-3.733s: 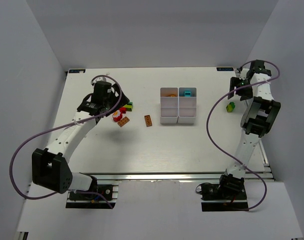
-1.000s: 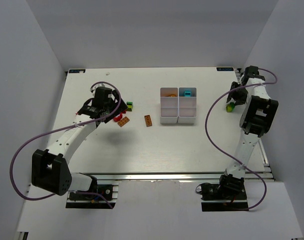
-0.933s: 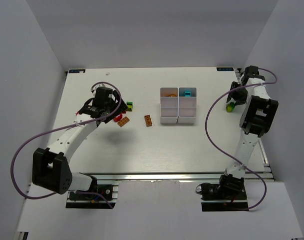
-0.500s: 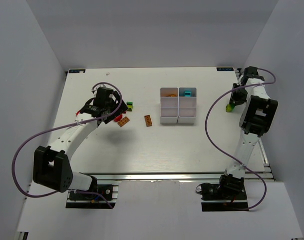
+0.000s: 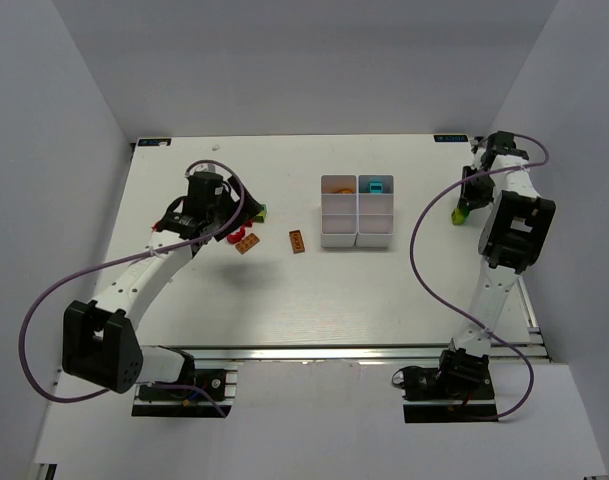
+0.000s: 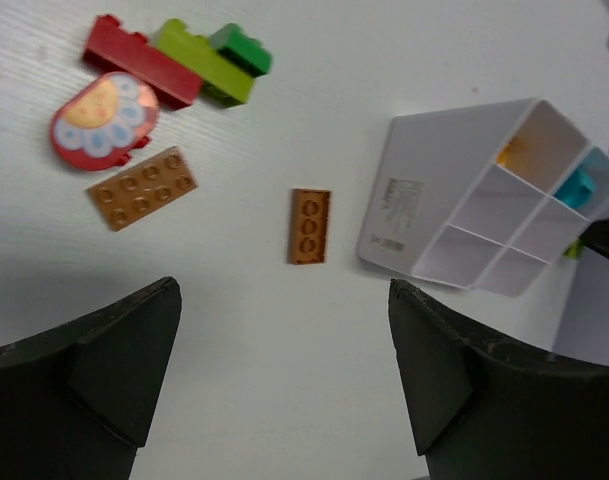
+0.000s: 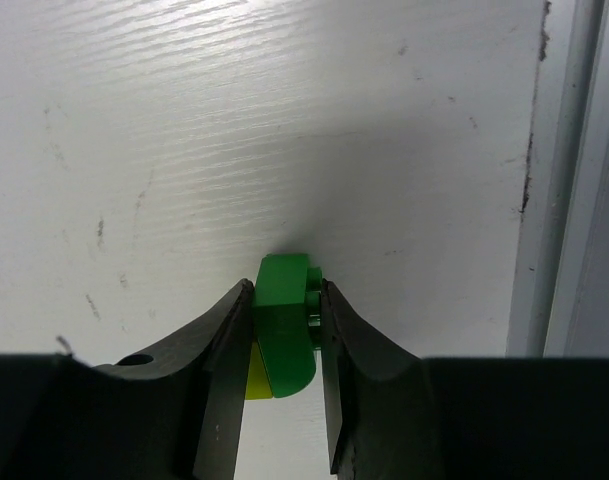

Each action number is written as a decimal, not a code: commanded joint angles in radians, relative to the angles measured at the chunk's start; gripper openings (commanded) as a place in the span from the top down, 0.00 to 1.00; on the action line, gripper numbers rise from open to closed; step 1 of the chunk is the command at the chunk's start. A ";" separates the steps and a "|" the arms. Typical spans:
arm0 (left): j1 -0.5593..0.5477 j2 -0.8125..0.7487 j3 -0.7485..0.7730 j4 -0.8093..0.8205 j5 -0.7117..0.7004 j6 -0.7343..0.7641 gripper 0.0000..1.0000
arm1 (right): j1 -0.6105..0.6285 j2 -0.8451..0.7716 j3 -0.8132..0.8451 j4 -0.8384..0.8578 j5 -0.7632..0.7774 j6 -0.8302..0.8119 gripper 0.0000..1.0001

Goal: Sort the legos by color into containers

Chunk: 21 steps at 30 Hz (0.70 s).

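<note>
Presently the right jaws are closed tight on a green brick, a yellow piece touching it, by the tabletop's far right edge. The left jaws gape wide and empty over a brown brick; the tray sits mid-tabletop, to their right.

I see the desk as white-painted wood, matt, grain showing, with small dark scuffs. The green brick looks smooth, faintly glossy plastic. The right gripper has matt black plastic fingers. The tray is smooth white plastic bearing a paper label. The brown plate is satiny plastic too.
</note>
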 commanded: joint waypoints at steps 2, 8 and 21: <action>-0.002 -0.071 -0.032 0.197 0.168 0.000 0.07 | 0.002 -0.105 0.068 -0.027 -0.123 -0.043 1.00; -0.014 -0.061 -0.046 0.352 0.307 -0.006 0.08 | 0.044 -0.320 -0.010 0.023 -0.342 -0.056 1.00; -0.198 0.025 0.042 0.486 0.286 0.027 0.10 | 0.439 -0.636 -0.164 0.177 -0.504 0.077 1.00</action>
